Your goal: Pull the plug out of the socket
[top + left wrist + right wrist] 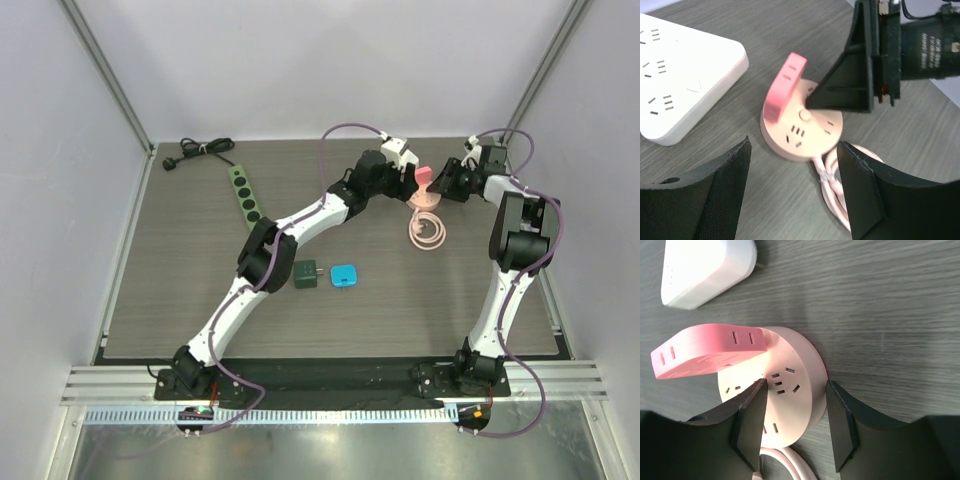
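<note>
A round pale-pink socket point(426, 199) lies at the back right of the table with a brighter pink plug point(424, 175) standing in it, tilted. Its coiled pink cable point(428, 231) lies in front. In the left wrist view my left gripper point(795, 147) is open, just short of the socket point(802, 131), with the plug point(785, 87) beyond. My right gripper point(796, 387) is open over the socket point(790, 395). One finger point(747, 415) is above its top face next to the plug point(710, 350). The other finger point(842, 415) is outside the rim, with a gap.
A white power strip point(680, 75) lies close beside the socket and shows in the right wrist view point(705, 265). A green power strip point(245, 196) and a black cord point(198, 150) lie at the back left. A dark green adapter point(306, 274) and a blue one point(344, 275) sit mid-table.
</note>
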Controlling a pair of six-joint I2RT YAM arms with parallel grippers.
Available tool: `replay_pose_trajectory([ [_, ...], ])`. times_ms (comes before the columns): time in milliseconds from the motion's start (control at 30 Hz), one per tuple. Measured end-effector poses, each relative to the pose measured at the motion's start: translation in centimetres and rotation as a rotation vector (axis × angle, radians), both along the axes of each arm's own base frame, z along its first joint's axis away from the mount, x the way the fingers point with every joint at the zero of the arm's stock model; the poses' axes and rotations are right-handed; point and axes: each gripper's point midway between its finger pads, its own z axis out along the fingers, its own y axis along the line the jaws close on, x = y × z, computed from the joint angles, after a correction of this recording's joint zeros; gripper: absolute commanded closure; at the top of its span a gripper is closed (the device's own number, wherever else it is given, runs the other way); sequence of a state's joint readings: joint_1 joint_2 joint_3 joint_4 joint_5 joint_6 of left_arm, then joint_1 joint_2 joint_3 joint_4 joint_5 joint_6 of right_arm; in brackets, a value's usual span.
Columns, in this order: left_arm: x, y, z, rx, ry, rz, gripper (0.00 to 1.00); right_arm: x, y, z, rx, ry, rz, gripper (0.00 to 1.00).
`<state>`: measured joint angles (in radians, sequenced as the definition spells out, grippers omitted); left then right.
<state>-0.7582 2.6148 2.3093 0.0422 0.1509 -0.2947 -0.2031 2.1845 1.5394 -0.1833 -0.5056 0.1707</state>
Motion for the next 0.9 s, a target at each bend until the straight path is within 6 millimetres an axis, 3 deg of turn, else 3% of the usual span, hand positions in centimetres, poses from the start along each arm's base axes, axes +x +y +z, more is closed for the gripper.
replay_pose_trajectory([
  [300,2.2,-1.2,-1.3,-0.08,-0.066,0.05,0.35,-1.3,1.5,0.0,0.046,0.016,0.092,0.5],
  [433,2.8,-1.4,-1.6,-0.097,-0.077,0.071,0.44,-1.7,1.9,0.0,0.062,0.026,0.116,0.5],
  [767,2.9,-1.7,-2.8,-0.098,-0.065,0.08,0.53,-2.1,2.3,-0.1,0.081,0.037,0.133,0.5],
  [900,2.6,-1.8,-3.0,-0.092,-0.061,0.077,0.63,-2.1,2.3,-0.2,0.086,0.04,0.136,0.5],
])
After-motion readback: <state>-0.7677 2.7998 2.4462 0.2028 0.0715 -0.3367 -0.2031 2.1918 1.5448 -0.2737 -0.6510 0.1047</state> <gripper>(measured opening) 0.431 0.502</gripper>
